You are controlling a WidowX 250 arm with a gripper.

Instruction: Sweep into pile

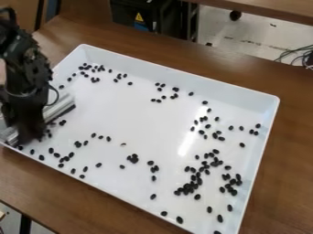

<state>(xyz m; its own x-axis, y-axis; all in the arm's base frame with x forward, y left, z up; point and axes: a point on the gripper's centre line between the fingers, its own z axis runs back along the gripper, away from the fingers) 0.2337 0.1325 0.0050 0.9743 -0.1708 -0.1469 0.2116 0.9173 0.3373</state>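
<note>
A large white tray [177, 72] holds many small black bean-like pieces. They lie scattered along its back, left and front parts, with a denser cluster of pieces [191, 186] toward the right front. My gripper [29, 132] is over the tray's left end, low down near the front left corner. A white and grey sweeping tool [58, 109] with a dark lower edge lies across the left end, beside and partly behind the gripper. A few black pieces are close to the gripper's right side. How the gripper meets the tool is hidden.
The tray's raised walls surround the pieces, and the tray stands on a brown wooden table [287, 151]. Behind the table are a black case [137, 13], another wooden surface [269, 8] and some cables [299, 55] at the right.
</note>
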